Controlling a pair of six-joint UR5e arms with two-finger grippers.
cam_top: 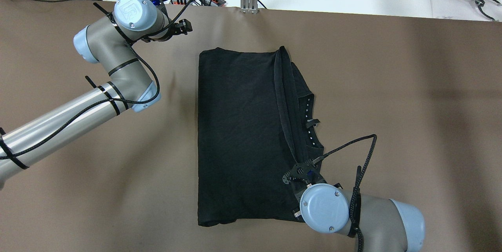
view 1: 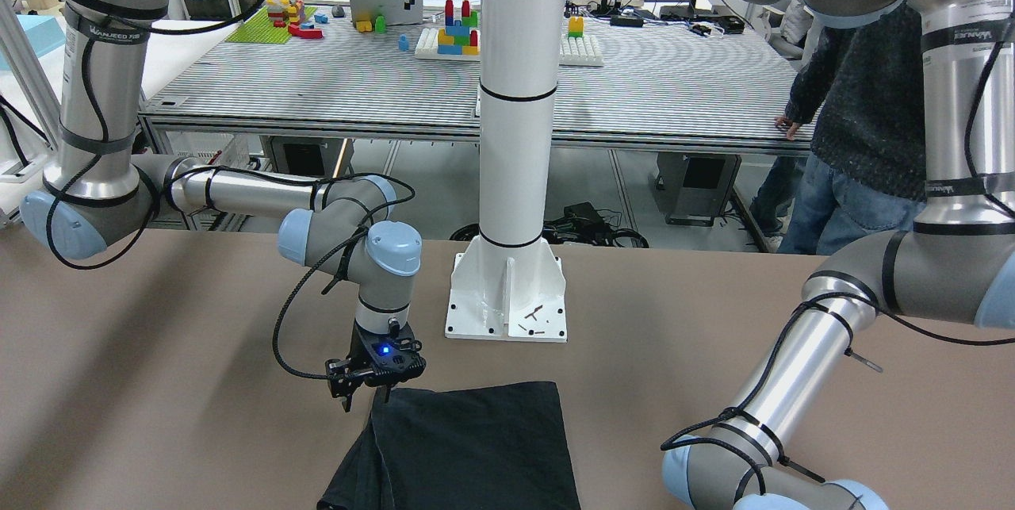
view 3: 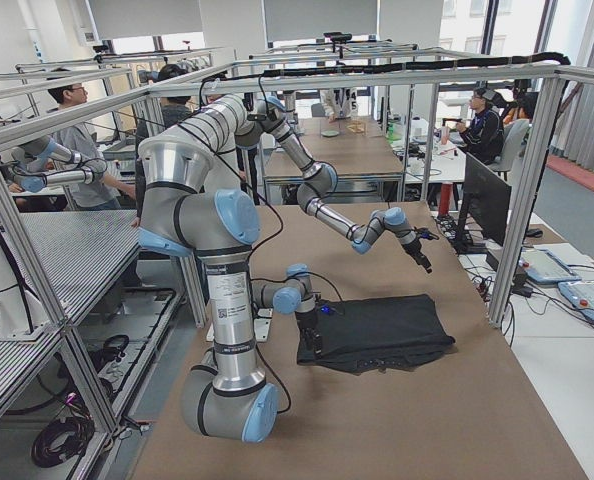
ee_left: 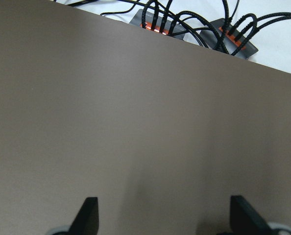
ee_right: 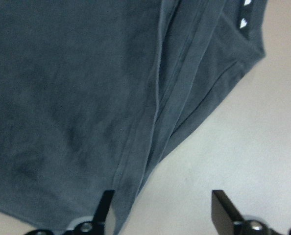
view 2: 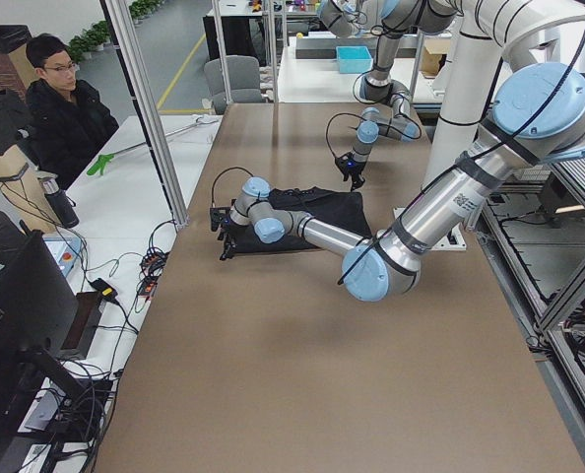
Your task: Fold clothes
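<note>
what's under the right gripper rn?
The right gripper, open, hangs over the black cloth at its hemmed folded edge and bare table. Lower layers peek out beside the hem; anything beneath the cloth is covered.

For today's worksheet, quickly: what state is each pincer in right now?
Left pincer: open, empty.
Right pincer: open, empty, over the black cloth.

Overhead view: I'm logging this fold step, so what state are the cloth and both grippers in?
Black cloth: folded over, lying flat on the table.
Left gripper: open, empty, over bare table.
Right gripper: open, empty, over the cloth's hemmed edge.
</note>
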